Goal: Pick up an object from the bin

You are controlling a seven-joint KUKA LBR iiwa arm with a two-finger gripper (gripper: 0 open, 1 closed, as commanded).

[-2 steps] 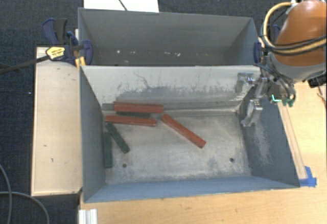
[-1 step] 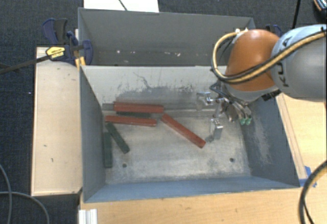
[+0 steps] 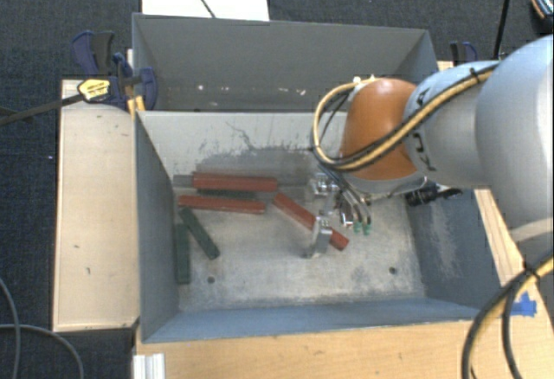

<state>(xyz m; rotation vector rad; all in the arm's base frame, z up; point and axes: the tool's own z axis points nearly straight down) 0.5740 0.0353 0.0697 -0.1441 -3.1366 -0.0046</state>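
My gripper (image 3: 322, 240) is low in the middle of the bin, right at the lower right end of a slanted red-brown bar (image 3: 296, 213). That bar runs from upper left to lower right, and its far end pokes out just right of the gripper. Whether the bar is held is hidden by the gripper body. Two more red-brown bars lie flat to the left, one (image 3: 234, 184) above the other (image 3: 223, 205).
Two dark green bars (image 3: 197, 233) (image 3: 181, 254) lie near the bin's left wall. The arm with its orange cover and cables reaches in from the right and covers the bin's right part. Bare floor runs along the front wall.
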